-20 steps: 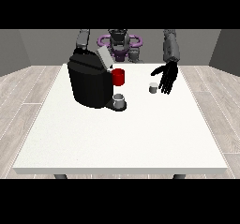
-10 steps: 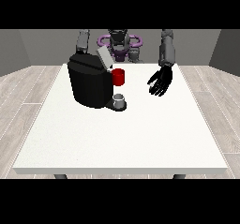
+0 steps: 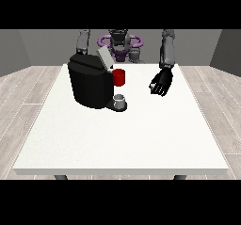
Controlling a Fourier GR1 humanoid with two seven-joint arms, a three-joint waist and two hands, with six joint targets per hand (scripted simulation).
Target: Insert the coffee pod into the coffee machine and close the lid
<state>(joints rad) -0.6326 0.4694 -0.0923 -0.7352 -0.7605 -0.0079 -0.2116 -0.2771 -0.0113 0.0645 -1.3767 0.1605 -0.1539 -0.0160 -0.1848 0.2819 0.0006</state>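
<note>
Single front view: camera across desk [image 3: 122, 139], facing robot [image 3: 120, 43], raised, looking down, whole desktop visible.

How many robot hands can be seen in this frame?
1: the hand at the view's right, hanging above the table beside the coffee machine. The other hand may be hidden behind that machine.

No legible text, label, brand, number or sign appears anywhere in the front view. The black coffee machine [image 3: 90, 85], its raised grey lid [image 3: 104, 58], the red part [image 3: 119, 77] at its front and the white table [image 3: 122, 139] all present plain, unmarked surfaces.
</note>
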